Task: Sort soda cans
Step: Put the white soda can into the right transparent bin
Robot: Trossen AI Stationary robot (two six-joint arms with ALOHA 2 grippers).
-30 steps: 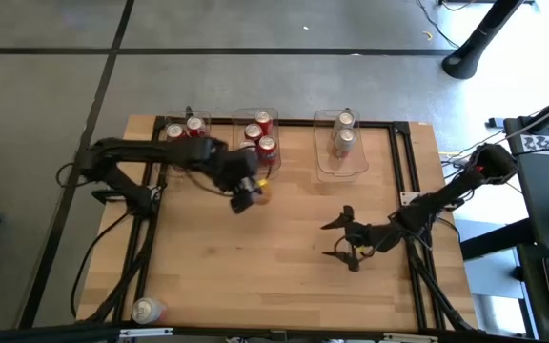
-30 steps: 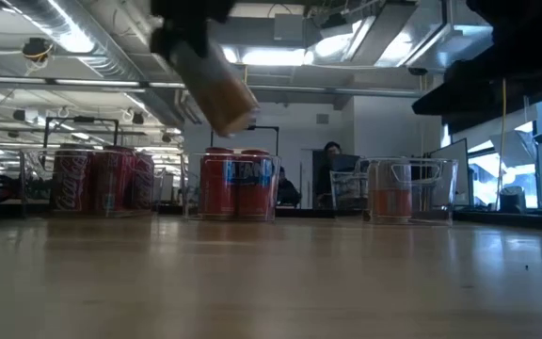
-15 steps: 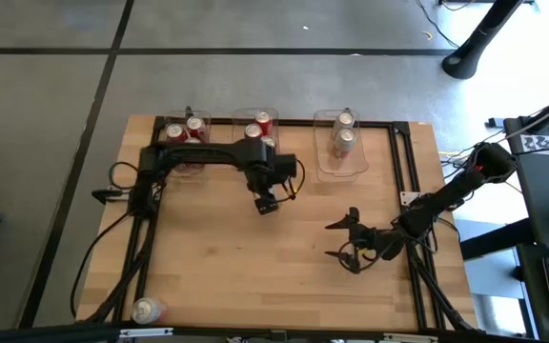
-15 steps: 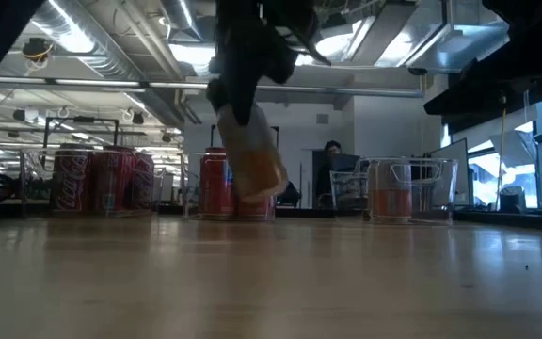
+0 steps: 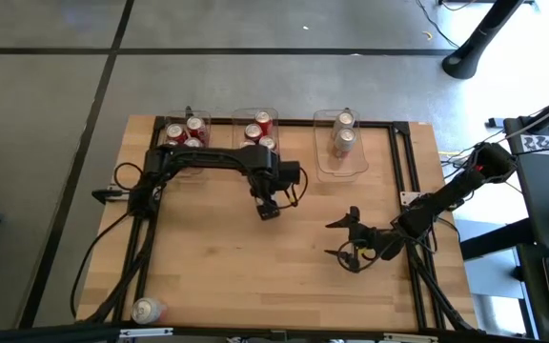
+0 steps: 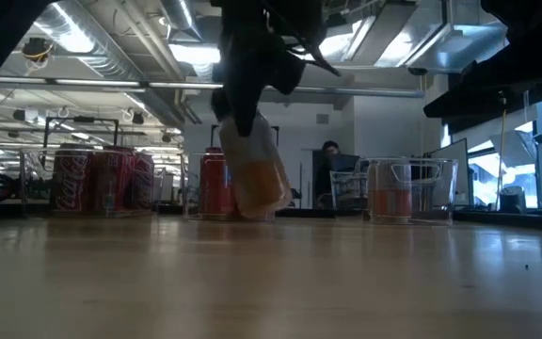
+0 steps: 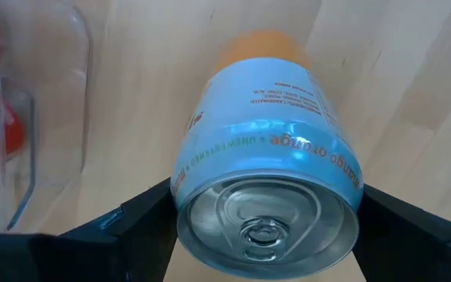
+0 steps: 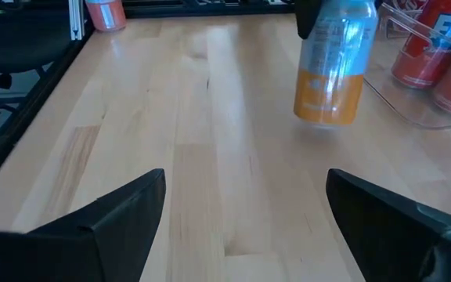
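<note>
My left gripper [image 5: 268, 207] hangs over the middle of the table, just in front of the middle bin, shut on a light-blue can with an orange bottom [image 7: 266, 149]. The low view shows that can [image 6: 252, 169] tilted, its bottom close to the tabletop. Red cans [image 5: 258, 131] stand in the middle bin and more red cans [image 5: 185, 131] in the left bin. Silver cans [image 5: 342, 133] sit in the right bin. One more can [image 5: 147, 310] stands at the near left corner. My right gripper [image 5: 347, 240] waits open toward the right of the table, touching nothing. My left gripper pinches the blue and orange can at its top end, just under the silver lid [image 7: 268, 229], with one finger [image 7: 143, 223] on each side of the wall. The fingers come from above, pointing down. The can hangs tilted below them, orange end [image 8: 329, 106] lowest; whether it touches the wood I cannot tell.
Three clear plastic bins [image 5: 343, 170] line the far edge. A black frame [image 5: 403, 171] runs around the tabletop. Bare wood [image 5: 217, 267] spreads across the near half. Beyond the table, a person [image 6: 331, 169] sits at a desk.
My left gripper has carried the blue and orange can toward the table's right, still in front of the middle bin, and has come down. The can, high and steeply tilted a second ago, now hangs low near the tabletop and more upright.
</note>
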